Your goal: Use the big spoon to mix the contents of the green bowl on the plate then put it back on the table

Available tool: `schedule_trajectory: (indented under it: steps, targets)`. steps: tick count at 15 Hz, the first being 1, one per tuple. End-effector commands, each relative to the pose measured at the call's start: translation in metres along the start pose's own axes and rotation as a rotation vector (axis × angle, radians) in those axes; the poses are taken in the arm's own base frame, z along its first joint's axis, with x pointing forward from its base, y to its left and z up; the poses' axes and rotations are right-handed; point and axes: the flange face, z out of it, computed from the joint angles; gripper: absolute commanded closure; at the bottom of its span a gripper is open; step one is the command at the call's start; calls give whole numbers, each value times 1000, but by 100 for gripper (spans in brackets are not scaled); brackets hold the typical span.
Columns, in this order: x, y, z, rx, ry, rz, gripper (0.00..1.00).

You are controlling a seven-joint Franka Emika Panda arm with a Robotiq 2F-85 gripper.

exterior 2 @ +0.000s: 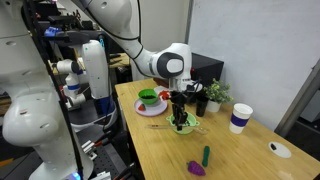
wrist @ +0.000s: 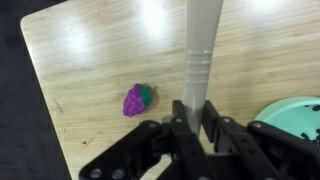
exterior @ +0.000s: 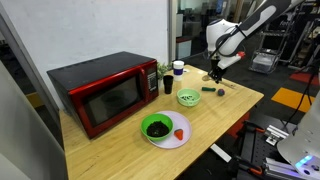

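The white arm [exterior 2: 112, 22] sweeps in from above and bends at the wrist, so the black gripper [exterior 2: 180, 115] hangs pointing straight down. In the wrist view, its fingers [wrist: 212, 116] are clamped on the handle of the big spoon [wrist: 200, 50], which juts out ahead.

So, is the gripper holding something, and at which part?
Yes: the gripper is shut on the big spoon, gripping its handle at the narrower end; the head is out of view.
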Motion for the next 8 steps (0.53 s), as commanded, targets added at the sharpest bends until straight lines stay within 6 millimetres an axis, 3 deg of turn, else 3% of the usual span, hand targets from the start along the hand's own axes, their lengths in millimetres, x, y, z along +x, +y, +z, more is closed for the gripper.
schedule_trajectory:
  steps: [1,8]
  targets:
    - [-11,7,12,27,32,62,94]
    - [-23,9,21,54,53,107,94]
